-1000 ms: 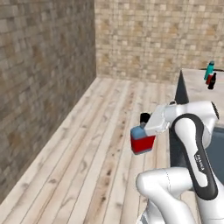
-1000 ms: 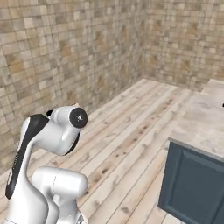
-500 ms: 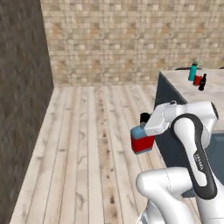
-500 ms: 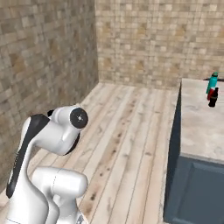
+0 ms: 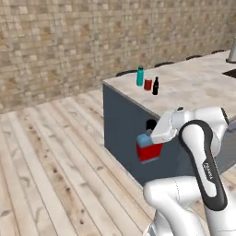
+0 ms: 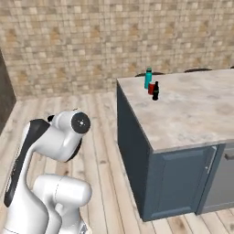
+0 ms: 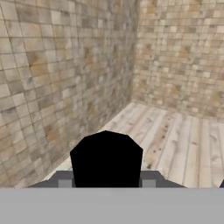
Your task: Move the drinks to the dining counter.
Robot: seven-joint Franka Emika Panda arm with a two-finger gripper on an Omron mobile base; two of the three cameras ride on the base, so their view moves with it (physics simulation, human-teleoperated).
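Observation:
My gripper (image 5: pixel 151 137) is shut on the flat blue bottle (image 5: pixel 148 146) with a red label and black cap, held in the air in front of the island's dark side. In the hand view the bottle's black cap (image 7: pixel 106 159) stands between the fingertips. By the far left corner of the dining counter (image 5: pixel 198 90) stand the teal bottle (image 5: pixel 140 76), the red can (image 5: pixel 148 84) and the small black bottle (image 5: pixel 155 86). From the right base view the same three drinks, teal bottle (image 6: pixel 148 77), red can (image 6: pixel 151 87) and black bottle (image 6: pixel 156 91), sit at the far left of the counter (image 6: pixel 192 109).
The island has dark blue cabinet sides (image 5: pixel 122 124) and doors (image 6: pixel 180 183). A chrome faucet (image 5: pixel 232 50) and the sink's edge show at the counter's far right. Wooden plank floor (image 5: pixel 50 156) spreads to the left, bounded by a stone-tile wall (image 5: pixel 69 41).
The whole picture has swung: the base has moved, and the island with its three drinks now lies more central. The arm still holds the blue bottle in the same pose.

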